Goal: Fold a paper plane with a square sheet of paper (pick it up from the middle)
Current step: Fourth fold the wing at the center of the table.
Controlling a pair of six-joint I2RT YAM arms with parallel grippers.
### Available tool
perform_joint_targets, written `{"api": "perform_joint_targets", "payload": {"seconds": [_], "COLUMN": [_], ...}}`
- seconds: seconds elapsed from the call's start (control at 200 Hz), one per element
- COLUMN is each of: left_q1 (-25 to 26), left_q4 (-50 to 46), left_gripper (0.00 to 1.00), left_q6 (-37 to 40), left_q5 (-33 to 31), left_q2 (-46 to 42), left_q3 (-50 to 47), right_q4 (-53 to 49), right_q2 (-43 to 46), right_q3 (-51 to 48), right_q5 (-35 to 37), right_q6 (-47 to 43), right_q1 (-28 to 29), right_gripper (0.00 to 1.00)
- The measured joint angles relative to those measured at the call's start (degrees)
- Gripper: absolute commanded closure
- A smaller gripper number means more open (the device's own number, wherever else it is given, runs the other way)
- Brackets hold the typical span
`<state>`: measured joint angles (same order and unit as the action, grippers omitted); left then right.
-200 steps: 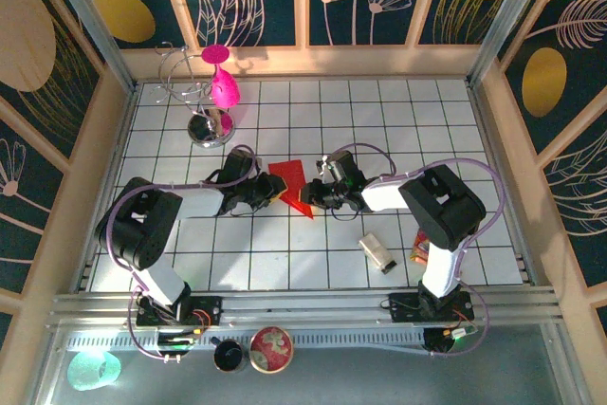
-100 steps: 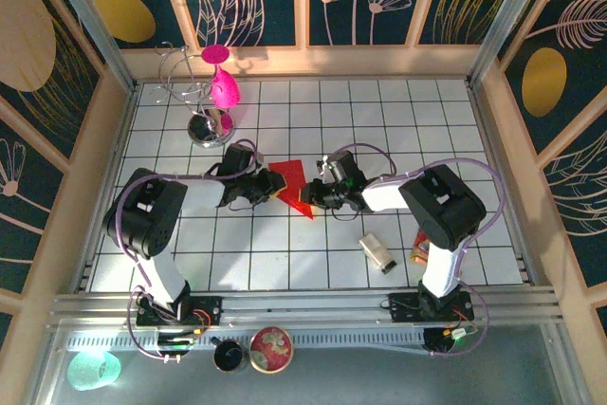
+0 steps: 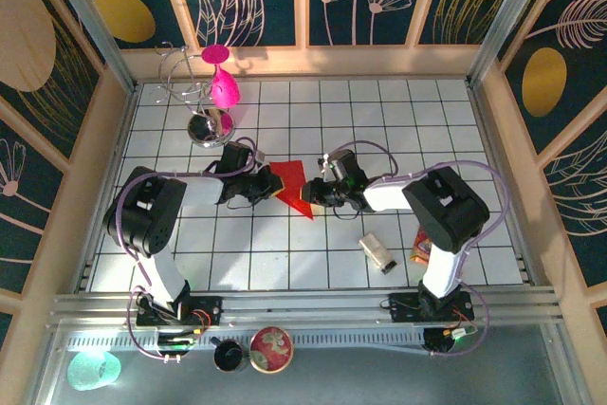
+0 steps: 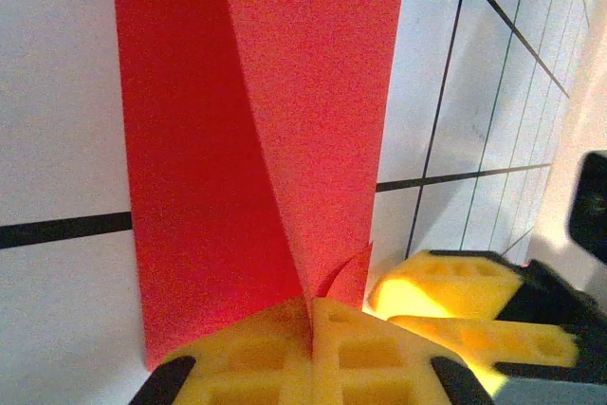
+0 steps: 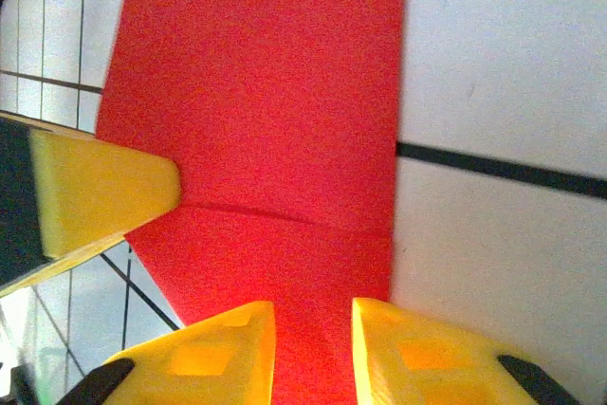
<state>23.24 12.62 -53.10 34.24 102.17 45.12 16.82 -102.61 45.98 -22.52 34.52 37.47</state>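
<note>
1. Observed the paper plane [image 3: 289,178] as thin, matte, bright red paper, partly folded, with one straight crease across it and one flap lifted in a soft curve.
2. Found it lying on the white, black-gridded table [image 3: 398,130], near the centre, between both grippers.
3. Recorded a wedge outline in the top view: broad, square-cut end toward 11 o'clock, pointed nose toward 5 o'clock, long axis along that line.
4. Found the left gripper [image 4: 311,320] at the plane's 9 o'clock edge, its yellow, waffle-pocketed pads [image 4: 247,358] pressed together and clamped on the lifted fold.
5. Found the right gripper [image 5: 313,318] at the 3 o'clock edge, released, with blocky yellow fingers [image 5: 213,358] parted and red paper showing in the gap.
6. Noted a glossy magenta goblet [image 3: 224,85] beside a chrome wire stand [image 3: 202,126] toward 11 o'clock, well apart from the plane.
</note>
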Motion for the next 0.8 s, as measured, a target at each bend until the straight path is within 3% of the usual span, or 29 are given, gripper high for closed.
{"api": "perform_joint_targets", "payload": {"seconds": [0.175,0.345,0.541,0.801], "left_q1": [0.0,0.0,0.5,0.8], "left_q4": [0.1,0.9,1.0,1.2], "left_gripper": [0.99,0.99,0.99,0.99], "left_q6": [-2.6,-6.1,-8.6,-9.7], "left_q5": [-0.9,-2.8,-3.6,-3.7], "left_q2": [0.0,-0.7,-0.7,-0.7], "left_q3": [0.0,0.0,0.4,0.7], "right_q4": [-2.0,-2.3,-3.9,-4.7], "right_q2": [6.3,8.7,5.1,-0.7], "right_q3": [0.0,0.1,2.6,5.5], "right_q5": [9.3,18.7,26.2,30.8], "right_q6": [-7.8,-14.8,-19.1,-20.8], "right_q1": [1.0,7.0,13.3,15.4], "right_gripper": [0.64,0.62,0.55,0.56]}}
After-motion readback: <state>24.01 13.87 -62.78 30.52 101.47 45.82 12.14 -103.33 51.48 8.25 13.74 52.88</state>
